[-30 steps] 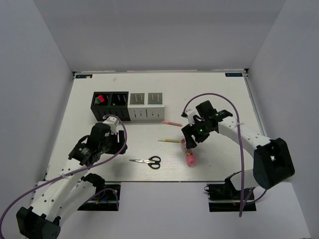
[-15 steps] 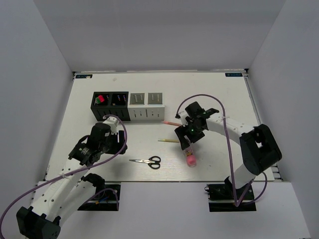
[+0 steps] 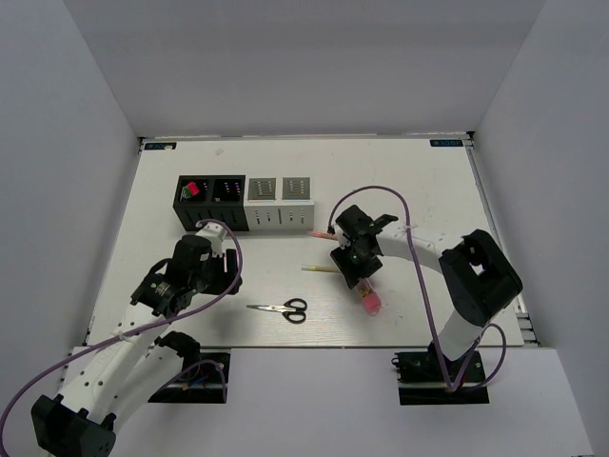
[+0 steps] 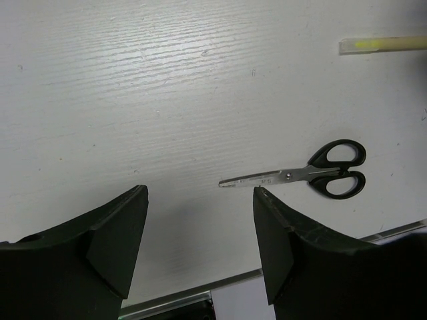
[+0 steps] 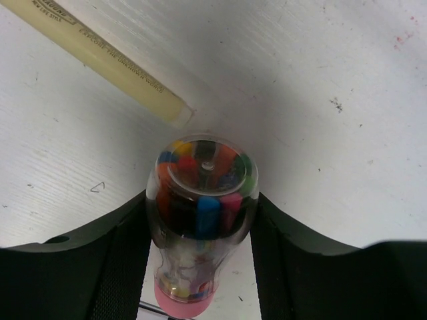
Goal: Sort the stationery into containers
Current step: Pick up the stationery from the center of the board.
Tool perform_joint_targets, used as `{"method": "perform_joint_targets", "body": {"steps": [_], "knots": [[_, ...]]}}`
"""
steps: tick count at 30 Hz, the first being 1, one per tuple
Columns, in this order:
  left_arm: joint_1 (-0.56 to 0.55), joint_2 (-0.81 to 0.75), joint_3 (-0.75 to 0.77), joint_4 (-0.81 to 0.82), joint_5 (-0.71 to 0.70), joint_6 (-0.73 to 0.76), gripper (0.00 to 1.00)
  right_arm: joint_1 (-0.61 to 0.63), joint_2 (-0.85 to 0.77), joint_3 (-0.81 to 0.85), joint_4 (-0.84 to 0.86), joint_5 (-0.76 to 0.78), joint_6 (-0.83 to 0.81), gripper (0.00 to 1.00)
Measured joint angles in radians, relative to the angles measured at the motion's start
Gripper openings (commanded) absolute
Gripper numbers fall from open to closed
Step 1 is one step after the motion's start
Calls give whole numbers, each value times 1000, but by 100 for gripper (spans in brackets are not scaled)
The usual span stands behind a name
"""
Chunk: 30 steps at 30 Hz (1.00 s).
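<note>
- table (image 4: 167, 80): white, faint streaky grain, a few dark specks
- black holders (image 3: 211, 204): left pair; white holders (image 3: 281, 202): right pair; all have slotted fronts
- cap (image 3: 191, 188) in the far-left black holder: red, with a green edge beside it
- scissors (image 4: 300, 177): black handles, silver blades
- pencil (image 5: 100, 60): pale yellow, small dark print
- pen (image 3: 328, 235): pink
- tube (image 5: 203, 167): clear body, pink end, contents a mix of blue, red, orange, green, pink, yellow
- left gripper (image 4: 200, 227), right gripper (image 5: 200, 207): black
- arms (image 3: 124, 357): white; cables (image 3: 233, 262): purple
</note>
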Motion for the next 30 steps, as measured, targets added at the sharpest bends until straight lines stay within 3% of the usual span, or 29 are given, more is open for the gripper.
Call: {"method": "perform_joint_targets", "body": {"steps": [4, 6, 11, 16, 22, 30], "knots": [[0, 0, 0, 0, -3, 0, 74, 7, 0, 0, 0, 18, 14, 20], [0, 0, 0, 0, -3, 0, 74, 6, 0, 0, -1, 17, 14, 0], [0, -3, 0, 0, -4, 0, 74, 4, -25, 3, -34, -11, -24, 0], [0, -12, 0, 0, -7, 0, 74, -1, -152, 98, -121, -74, -121, 0], [0, -55, -3, 1, -49, -1, 74, 0, -178, 446, -168, -134, -237, 0], [0, -199, -52, 33, -183, -13, 74, 6, 54, 896, -206, -227, -278, 0]]}}
